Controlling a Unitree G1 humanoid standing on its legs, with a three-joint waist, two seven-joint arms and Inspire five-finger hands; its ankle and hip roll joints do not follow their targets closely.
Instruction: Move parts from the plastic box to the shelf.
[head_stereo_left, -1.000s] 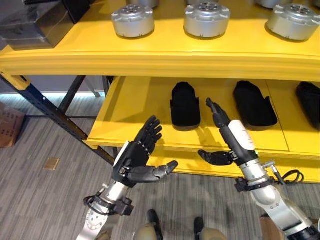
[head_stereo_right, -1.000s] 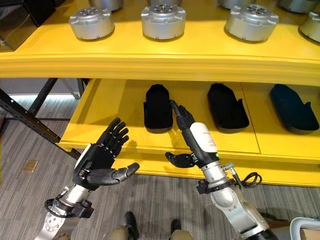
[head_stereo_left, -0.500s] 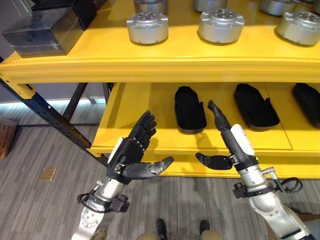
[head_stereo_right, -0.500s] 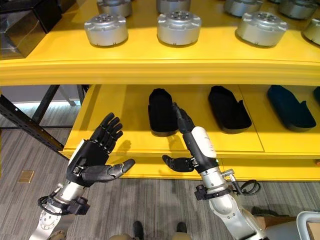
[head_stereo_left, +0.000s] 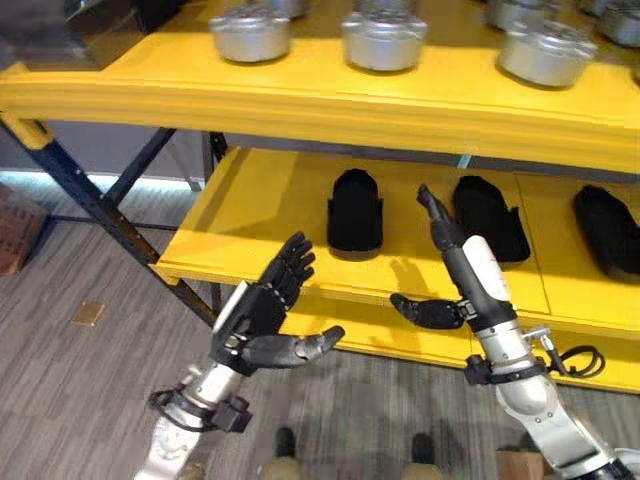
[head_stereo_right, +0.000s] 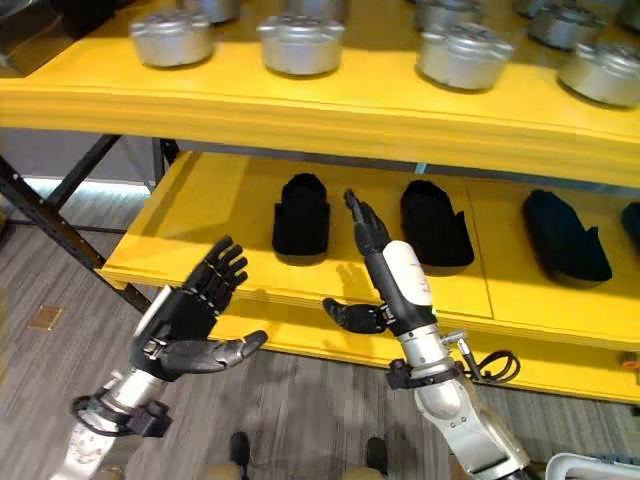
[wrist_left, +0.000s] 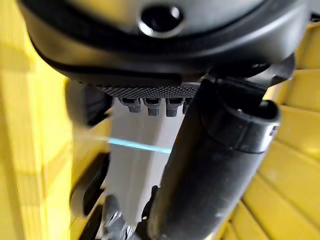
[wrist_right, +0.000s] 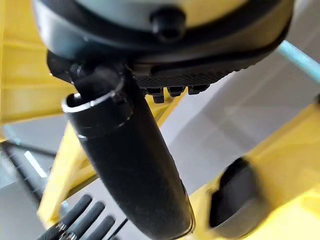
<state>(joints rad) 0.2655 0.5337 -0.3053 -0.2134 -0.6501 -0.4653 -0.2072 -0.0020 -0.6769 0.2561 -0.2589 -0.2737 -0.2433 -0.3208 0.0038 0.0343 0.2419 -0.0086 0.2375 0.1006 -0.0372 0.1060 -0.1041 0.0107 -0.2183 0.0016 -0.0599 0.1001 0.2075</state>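
Both hands hang empty in front of the yellow shelf. My left hand (head_stereo_left: 255, 315) is open, palm turned inward, fingers spread toward the lower shelf board (head_stereo_left: 250, 215), thumb out. My right hand (head_stereo_left: 455, 262) is open too, fingers straight and pointing at the gap between two black parts (head_stereo_left: 355, 210) (head_stereo_left: 490, 215) lying on that board. A third black part (head_stereo_left: 610, 228) lies further right. Its thumb (wrist_right: 130, 170) is straight in the right wrist view. Round silver parts (head_stereo_left: 250, 35) (head_stereo_left: 383, 40) (head_stereo_left: 545, 55) stand on the upper shelf board (head_stereo_left: 300, 95).
A dark diagonal brace with a yellow joint (head_stereo_left: 85, 190) runs down the shelf's left side over grey floor. A pale container rim (head_stereo_right: 590, 466) shows at the lower right corner. The left part of the lower board is bare.
The whole picture has shifted, so the camera has moved. Both hands keep nearly the same open pose in front of the lower shelf.
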